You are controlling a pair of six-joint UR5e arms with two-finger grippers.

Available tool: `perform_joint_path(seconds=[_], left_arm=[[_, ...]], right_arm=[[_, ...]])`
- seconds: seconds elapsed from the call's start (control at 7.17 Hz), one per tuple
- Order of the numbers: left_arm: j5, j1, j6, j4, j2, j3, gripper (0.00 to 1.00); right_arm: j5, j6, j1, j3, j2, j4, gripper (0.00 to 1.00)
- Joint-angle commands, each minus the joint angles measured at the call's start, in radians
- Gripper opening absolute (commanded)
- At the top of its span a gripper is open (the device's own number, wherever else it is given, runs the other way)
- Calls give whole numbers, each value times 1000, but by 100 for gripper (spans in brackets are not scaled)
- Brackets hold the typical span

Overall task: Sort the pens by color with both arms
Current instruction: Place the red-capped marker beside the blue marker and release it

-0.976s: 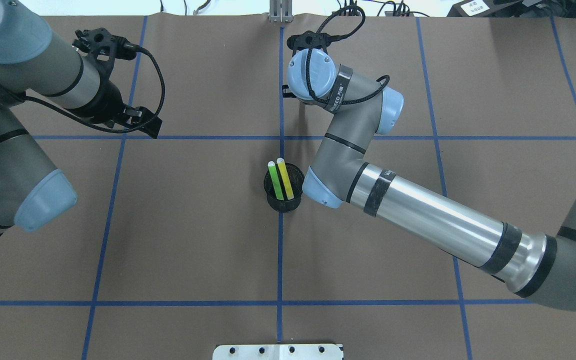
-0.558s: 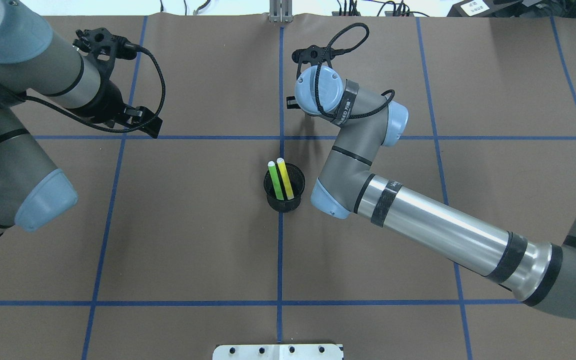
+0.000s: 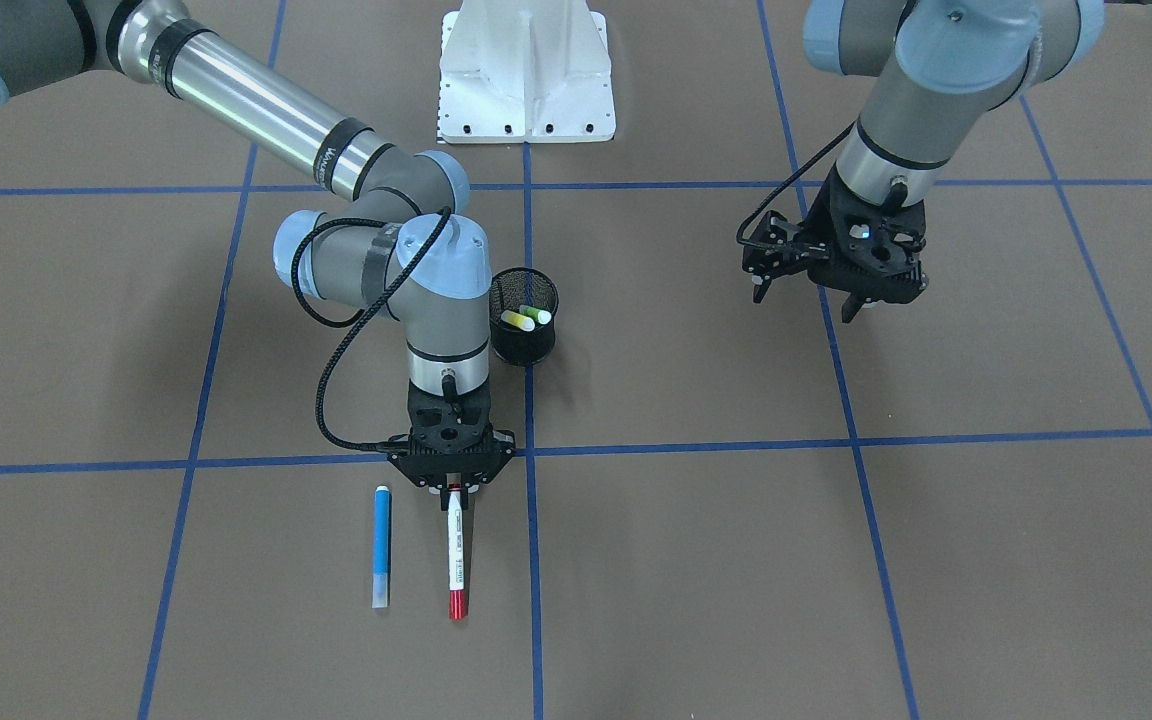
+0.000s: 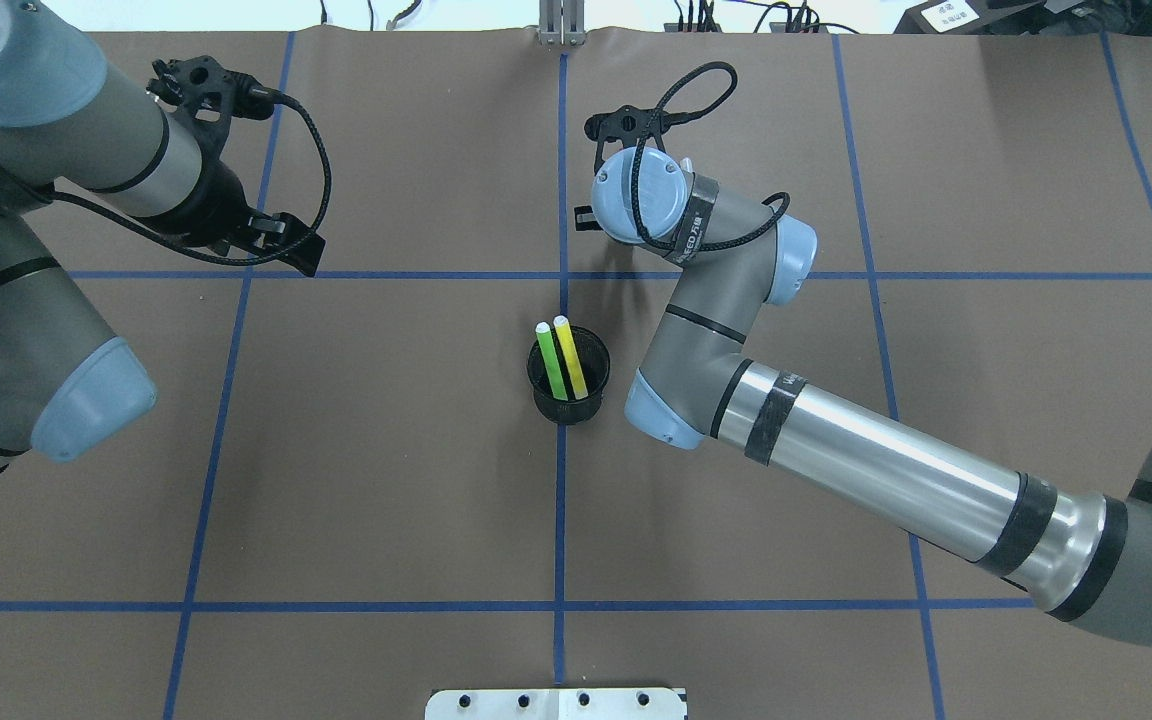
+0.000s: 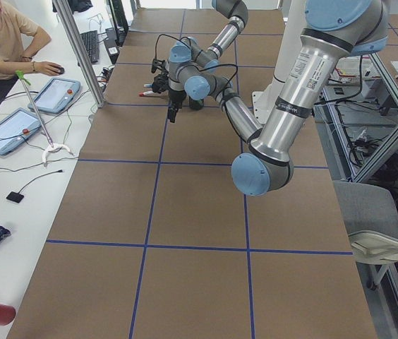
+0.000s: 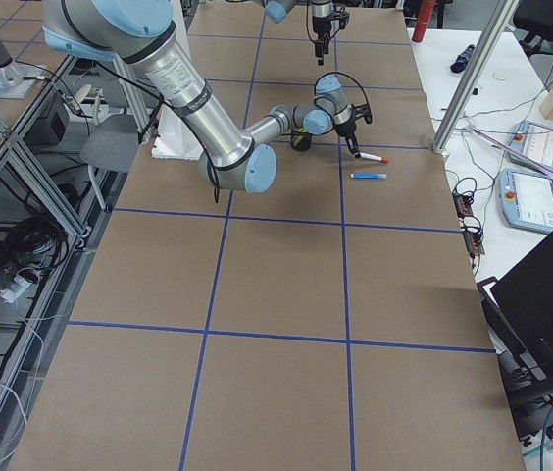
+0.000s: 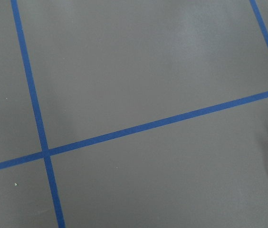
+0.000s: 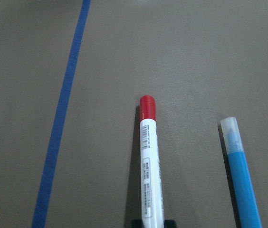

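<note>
Since the task is to sort the pens by colour, the relation that matters is between the right hand (image 3: 453,490) and the red-capped pen (image 3: 455,555), low and left of centre in the front-facing view. The pen is held low over the bench (image 3: 836,560), and its long axis runs nearly straight up and down the frame. The red cap points to the lower edge, and the tail end sits directly under the hand. In the right wrist view two black fingertips stand on either side of this tail. They press it between them.

The blue pen (image 3: 381,545) lies just beside it on the left, parallel and not touching. The green pen (image 3: 539,316) and the yellow pen (image 3: 514,320) stand in the black mesh cup (image 3: 524,348), above the hand.

The left hand (image 3: 851,295) hangs in the upper right, well apart from every pen and carrying nothing. Its fingers are wide open. I judge that the right arm is far better placed for these two pens.
</note>
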Motion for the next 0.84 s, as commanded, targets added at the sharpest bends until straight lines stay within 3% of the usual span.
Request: perform_joint_path(seconds=[0.0, 0.14, 0.42, 0.56, 0.7], left_arm=[[0, 0, 2, 0, -1, 3, 99], [0, 0, 2, 0, -1, 3, 99], [0, 0, 0, 0, -1, 5, 99], [0, 0, 0, 0, -1, 5, 99], [0, 0, -9, 0, -1, 3, 99]], right_arm=[[0, -6, -1, 12, -6, 0, 50], [0, -9, -1, 12, -6, 0, 65], [0, -9, 0, 21, -4, 0, 77], [0, -6, 11, 29, -4, -1, 92], [15, -8, 29, 44, -3, -6, 97]])
